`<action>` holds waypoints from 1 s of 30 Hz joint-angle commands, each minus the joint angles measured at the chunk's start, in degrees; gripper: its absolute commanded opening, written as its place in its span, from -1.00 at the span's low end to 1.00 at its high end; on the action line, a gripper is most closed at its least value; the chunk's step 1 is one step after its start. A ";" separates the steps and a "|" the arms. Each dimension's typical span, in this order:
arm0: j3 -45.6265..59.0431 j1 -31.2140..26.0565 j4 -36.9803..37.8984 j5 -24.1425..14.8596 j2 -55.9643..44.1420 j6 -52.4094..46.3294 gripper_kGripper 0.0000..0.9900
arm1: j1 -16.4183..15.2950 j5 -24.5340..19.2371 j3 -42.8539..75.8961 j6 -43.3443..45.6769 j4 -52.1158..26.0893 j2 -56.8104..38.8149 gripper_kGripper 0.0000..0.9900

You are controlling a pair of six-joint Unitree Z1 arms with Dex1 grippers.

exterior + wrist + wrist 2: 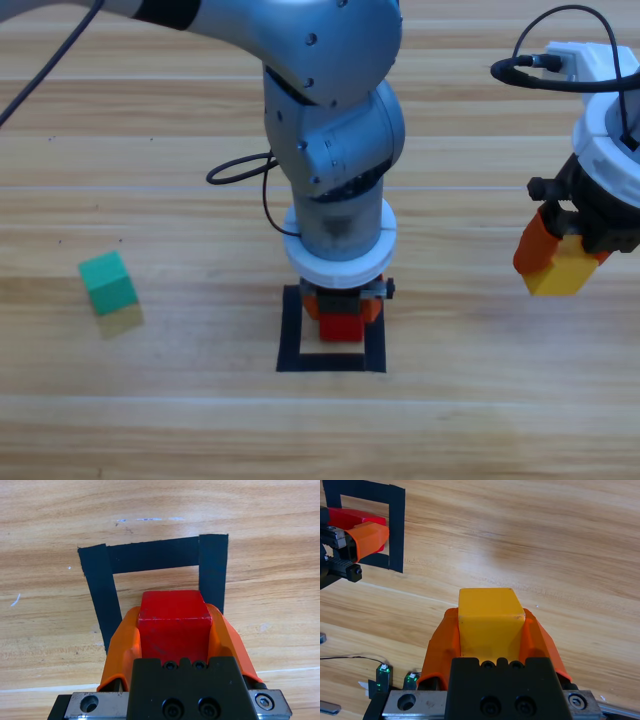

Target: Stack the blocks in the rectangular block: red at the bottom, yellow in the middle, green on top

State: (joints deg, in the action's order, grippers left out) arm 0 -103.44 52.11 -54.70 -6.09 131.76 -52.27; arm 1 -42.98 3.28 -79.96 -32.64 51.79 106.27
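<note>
The red cube sits between the orange jaws of my left gripper, which is shut on it inside the black tape rectangle. Whether the cube touches the wood I cannot tell. My right gripper hovers at the right, shut on the yellow cube above bare table. The teal-green cube lies alone at the far left, tilted a little.
The left arm's grey body rises over the tape square and hides its back edge. A black cable loops beside it. Bare wooden table lies between the square and the right gripper.
</note>
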 commanded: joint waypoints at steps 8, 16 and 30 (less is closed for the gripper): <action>0.43 1.41 -1.11 -0.77 3.33 -0.90 -1.00 | -1.41 0.85 1.56 0.73 -1.26 1.57 -0.97; 0.69 1.41 -1.20 -0.77 3.24 -1.34 -1.00 | -1.41 0.85 1.65 0.73 -1.34 1.57 -0.97; 1.40 1.50 -1.11 -0.85 2.27 -2.22 0.99 | -1.41 1.12 1.65 1.00 -1.43 1.57 -0.97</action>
State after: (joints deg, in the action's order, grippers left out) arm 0 -103.37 52.12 -55.36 -6.34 132.48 -53.51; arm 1 -42.98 3.88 -79.80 -32.40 51.32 106.27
